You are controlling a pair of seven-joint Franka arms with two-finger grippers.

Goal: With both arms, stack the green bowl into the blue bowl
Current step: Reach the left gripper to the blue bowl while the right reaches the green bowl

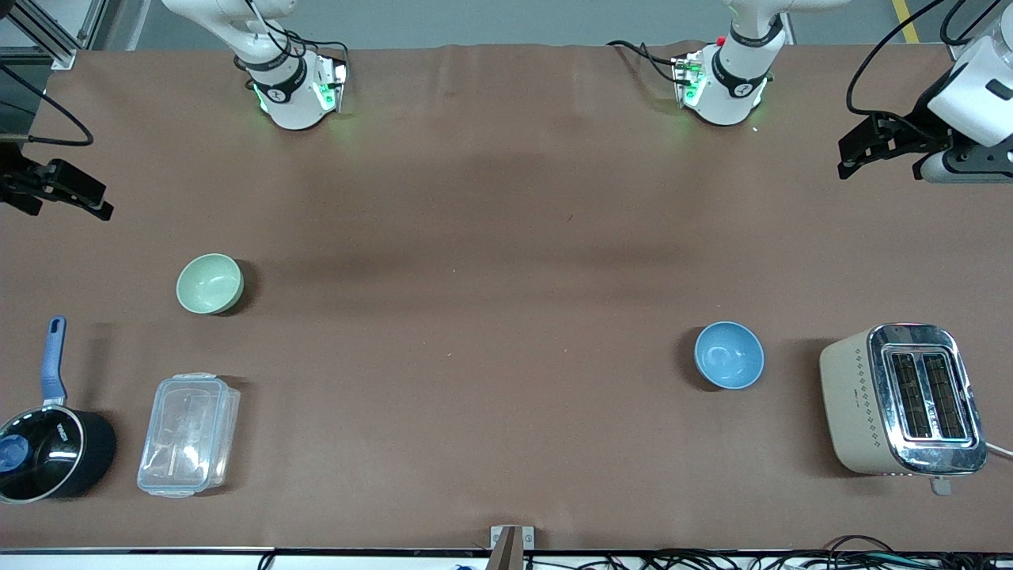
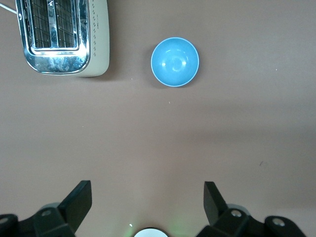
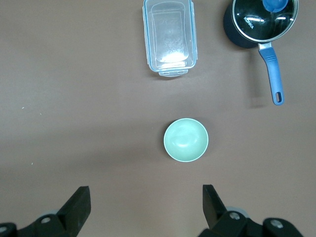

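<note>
The green bowl (image 1: 210, 283) stands upright and empty on the brown table (image 1: 491, 317), toward the right arm's end; it also shows in the right wrist view (image 3: 185, 139). The blue bowl (image 1: 729, 355) stands upright and empty toward the left arm's end, nearer to the front camera than the green bowl; it also shows in the left wrist view (image 2: 175, 61). My right gripper (image 3: 145, 195) hangs high over bare table, open and empty, short of the green bowl. My left gripper (image 2: 148, 190) hangs high over bare table, open and empty, short of the blue bowl. In the front view each shows at a side edge, the right gripper (image 1: 75, 196) and the left gripper (image 1: 859, 154).
A cream and chrome toaster (image 1: 902, 400) stands beside the blue bowl at the left arm's end. A clear plastic lidded box (image 1: 188, 435) and a black saucepan with a blue handle (image 1: 47, 451) stand nearer to the front camera than the green bowl.
</note>
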